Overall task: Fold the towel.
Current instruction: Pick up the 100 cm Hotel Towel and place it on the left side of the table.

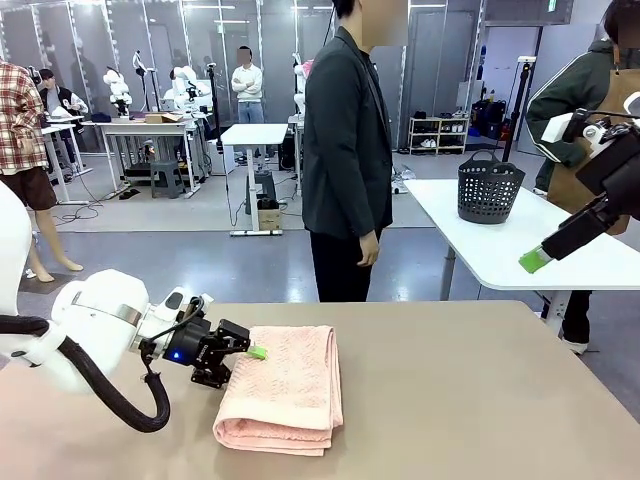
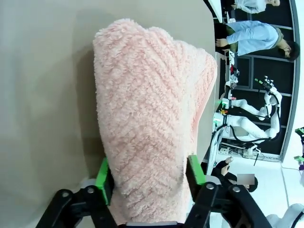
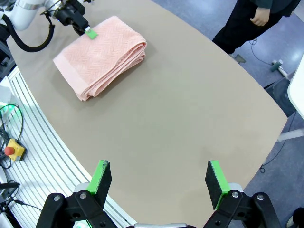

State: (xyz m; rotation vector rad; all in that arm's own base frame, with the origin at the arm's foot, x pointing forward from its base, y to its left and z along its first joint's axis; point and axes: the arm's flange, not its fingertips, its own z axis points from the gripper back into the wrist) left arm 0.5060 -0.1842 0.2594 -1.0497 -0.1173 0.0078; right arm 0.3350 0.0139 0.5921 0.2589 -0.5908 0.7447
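The towel (image 1: 285, 388) is seen already folded at lower centre of the worktop (image 1: 480, 390); its edge is straddled by the left claw (image 2: 149, 178), jaws apart, grip uncertain; the right claw (image 3: 159, 180) is held wide open.

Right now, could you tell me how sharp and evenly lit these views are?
Front view: even light, the folded salmon-pink terry towel sharp. Left wrist view: towel's near end soft, its shadow on the beige table. Right wrist view: sharp, wide-angle bending the table edge.
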